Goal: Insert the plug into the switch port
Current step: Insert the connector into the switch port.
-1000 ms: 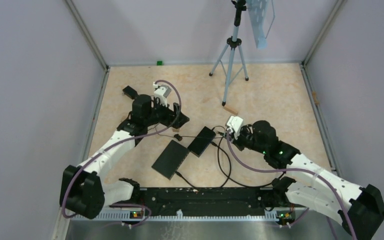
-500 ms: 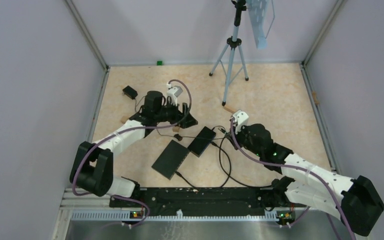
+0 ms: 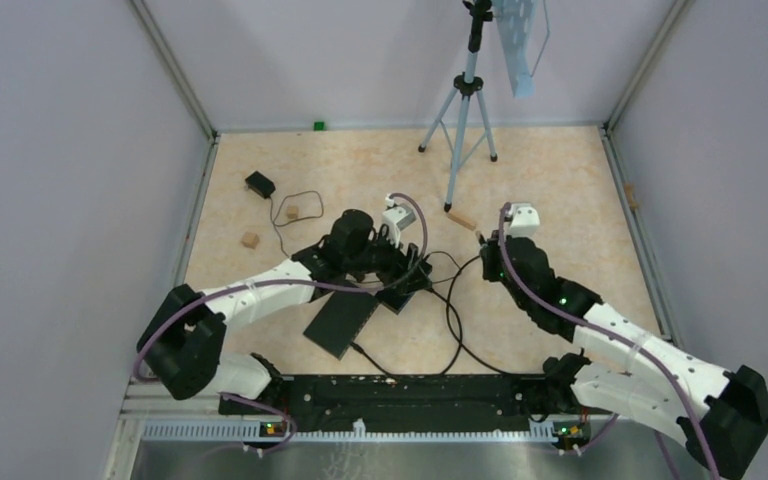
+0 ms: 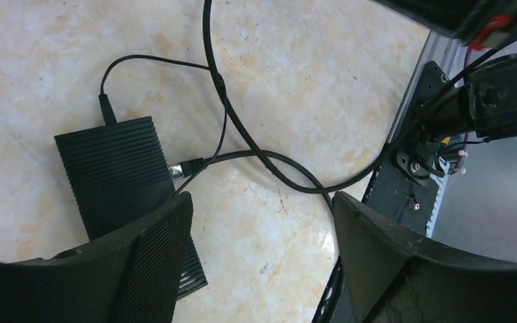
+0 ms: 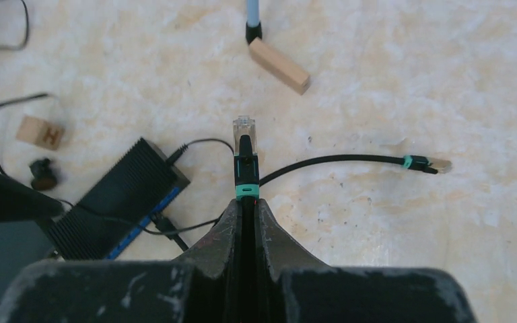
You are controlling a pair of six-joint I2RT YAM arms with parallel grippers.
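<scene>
In the last second the left arm has shifted a little to the right. The left claw [image 4: 261,202] now hangs directly over the switch [image 4: 118,168], fingers spread wide and gripping nothing — I read that as getting ready to brace the box. The right arm has drawn back from the switch. The right claw [image 5: 246,202] is clamped tight on the rear of the plug [image 5: 244,131], which sticks out straight ahead, clear tip forward, off the table. The plug sits well apart from the switch (the port face, edged in blue, lies to the lower left in the right wrist view). Insertion is not begun — in my judgement the plug wants turning toward that face first.
</scene>
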